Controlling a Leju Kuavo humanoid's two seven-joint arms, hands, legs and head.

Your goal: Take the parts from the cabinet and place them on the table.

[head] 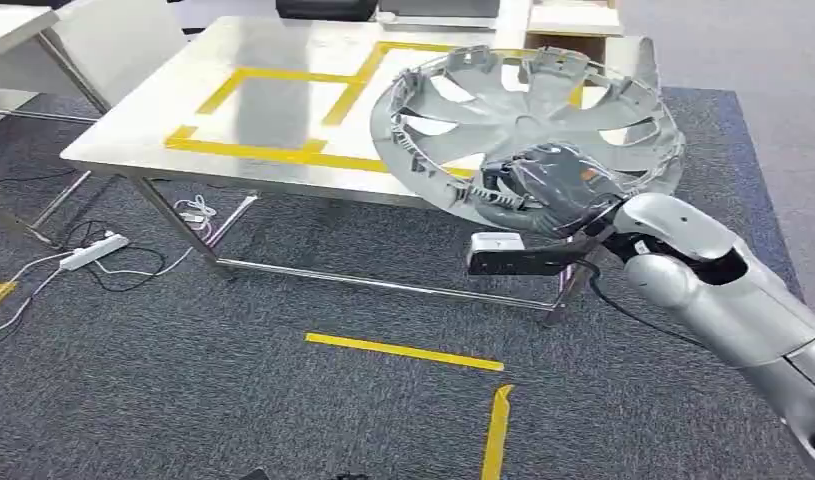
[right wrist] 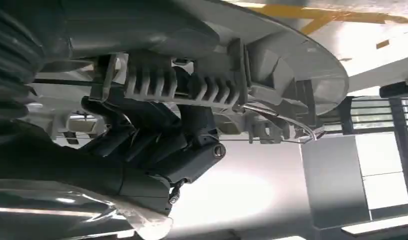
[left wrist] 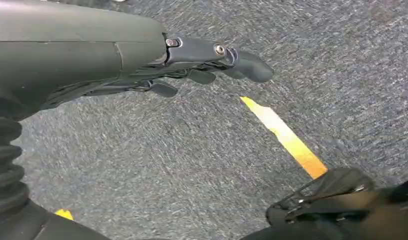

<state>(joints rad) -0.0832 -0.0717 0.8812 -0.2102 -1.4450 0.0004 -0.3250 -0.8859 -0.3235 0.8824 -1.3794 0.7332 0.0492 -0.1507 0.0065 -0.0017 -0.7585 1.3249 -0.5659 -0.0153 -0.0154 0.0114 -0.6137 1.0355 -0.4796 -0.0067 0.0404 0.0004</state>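
On the left, the steel table (head: 283, 120) carries yellow tape outlines (head: 273, 110). The left hand (left wrist: 201, 67) hangs over grey carpet (left wrist: 156, 155) with fingers loosely spread, holding nothing. To the right, the right hand (head: 548, 185) grips the near rim of the grey wheel cover (head: 528, 115), held tilted above the table's near right corner.

1. The wheel cover (head: 528, 125) is plain matte grey, its spokes and ribbed rim alike.
2. The table (head: 283, 140) is brushed silver steel with yellow tape (head: 245, 152) rectangles on top.
3. Below the table, the carpet (head: 233, 400) is speckled dark grey with yellow strips.
4. The right hand (head: 543, 185) is dark grey; its arm is glossy silver.
5. The left hand (left wrist: 212, 65) is dark grey.
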